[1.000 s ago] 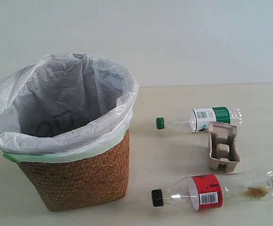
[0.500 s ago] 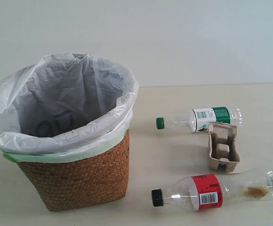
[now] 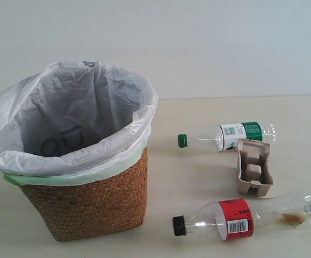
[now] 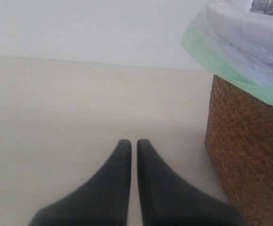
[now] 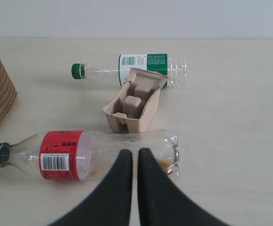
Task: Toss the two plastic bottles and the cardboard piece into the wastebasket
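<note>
While parked beside the wicker wastebasket (image 3: pixel 91 207) with left gripper (image 4: pixel 130 141) pressed together, empty, aimed right gripper (image 5: pixel 130 151), likewise closed, at red-label bottle (image 5: pixel 61 156), likely first pick.

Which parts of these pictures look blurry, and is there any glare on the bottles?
Left wrist view: the left pincer is soft-edged, the wastebasket weave crisp. Right wrist view: the right pincer is blurred, the red-label bottle sharp. Exterior view: even light, faint shadows, a small glint on that bottle's neck.
</note>
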